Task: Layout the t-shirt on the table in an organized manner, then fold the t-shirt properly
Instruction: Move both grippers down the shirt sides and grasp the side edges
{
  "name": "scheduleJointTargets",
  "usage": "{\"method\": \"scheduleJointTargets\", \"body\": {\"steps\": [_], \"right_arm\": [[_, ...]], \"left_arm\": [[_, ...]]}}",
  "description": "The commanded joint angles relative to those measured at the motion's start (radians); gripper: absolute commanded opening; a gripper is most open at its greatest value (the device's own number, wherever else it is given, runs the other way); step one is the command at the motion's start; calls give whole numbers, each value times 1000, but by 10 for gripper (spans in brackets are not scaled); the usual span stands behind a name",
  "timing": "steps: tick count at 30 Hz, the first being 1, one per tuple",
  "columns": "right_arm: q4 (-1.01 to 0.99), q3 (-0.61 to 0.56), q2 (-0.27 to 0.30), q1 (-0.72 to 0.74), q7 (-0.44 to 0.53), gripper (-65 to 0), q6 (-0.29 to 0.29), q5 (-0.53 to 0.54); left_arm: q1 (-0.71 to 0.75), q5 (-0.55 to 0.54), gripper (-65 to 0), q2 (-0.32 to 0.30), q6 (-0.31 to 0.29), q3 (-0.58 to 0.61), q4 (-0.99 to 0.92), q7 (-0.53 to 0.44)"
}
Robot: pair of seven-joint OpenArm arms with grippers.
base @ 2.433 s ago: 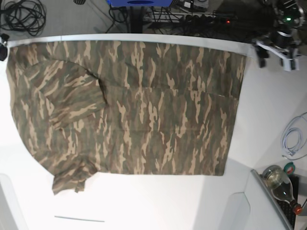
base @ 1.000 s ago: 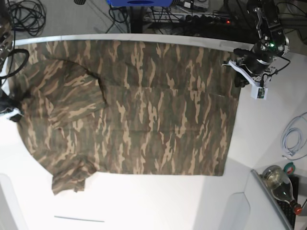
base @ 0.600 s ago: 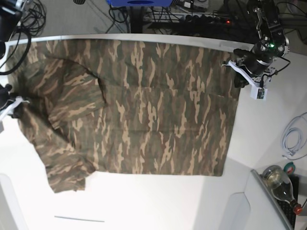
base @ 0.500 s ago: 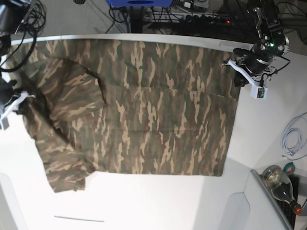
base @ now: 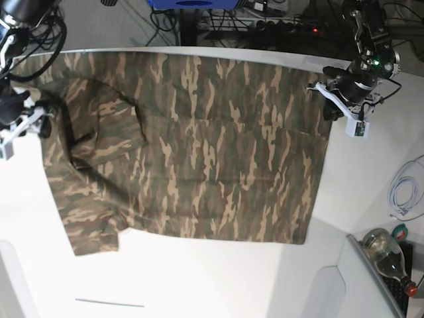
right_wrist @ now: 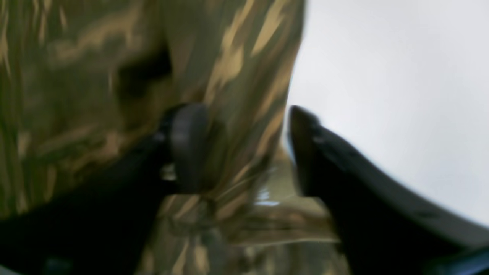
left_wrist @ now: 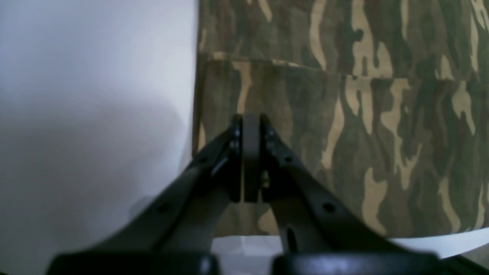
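Note:
The camouflage t-shirt [base: 199, 146] lies spread across the white table [base: 199, 278], with its left side rumpled and a sleeve folded in. My right gripper [base: 32, 126] is at the shirt's left edge. In the right wrist view, blurred, it [right_wrist: 244, 149] stands open with a fold of the t-shirt [right_wrist: 237, 76] between its fingers. My left gripper [base: 329, 108] is at the shirt's upper right corner. Seen from the left wrist, it [left_wrist: 250, 126] is shut just inside the side edge of the t-shirt [left_wrist: 344, 133], with no cloth visibly pinched.
A glass bottle [base: 387, 255] lies at the lower right beside a raised grey edge. A white cable [base: 404, 192] loops at the right edge. Black cables and a blue stand [base: 192, 3] sit beyond the table's far edge. A thin dark line [base: 109, 303] marks the table's near side.
The right gripper has pulled the shirt's left edge inward and toward the far side, then opened. The left arm came to the right corner earlier and has since stayed still.

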Motion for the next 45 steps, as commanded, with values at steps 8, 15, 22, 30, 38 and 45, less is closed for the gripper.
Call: {"method": "scheduleJointTargets", "body": {"steps": [8, 15, 22, 30, 38, 45], "right_arm": [[-478, 8, 120, 390, 137, -195, -2, -209], [-976, 9, 189, 554, 419, -197, -4, -330], [-992, 8, 184, 552, 439, -264, -4, -330], [-985, 12, 184, 558, 439, -636, 3, -330], [-617, 6, 98, 450, 364, -650, 9, -330], [-319, -134, 48, 328, 305, -650, 9, -329]], "left_arm": [[1, -10, -650, -33, 4, -25, 15, -19], [-7, -10, -650, -47, 1, -100, -15, -19], [-7, -10, -650, -49, 0, -144, -49, -21], [-50, 0, -650, -49, 0, -132, -60, -21], [-383, 248, -650, -79, 0, -60, -359, -22], [-638, 261, -336, -81, 0, -39, -655, -79]]}}
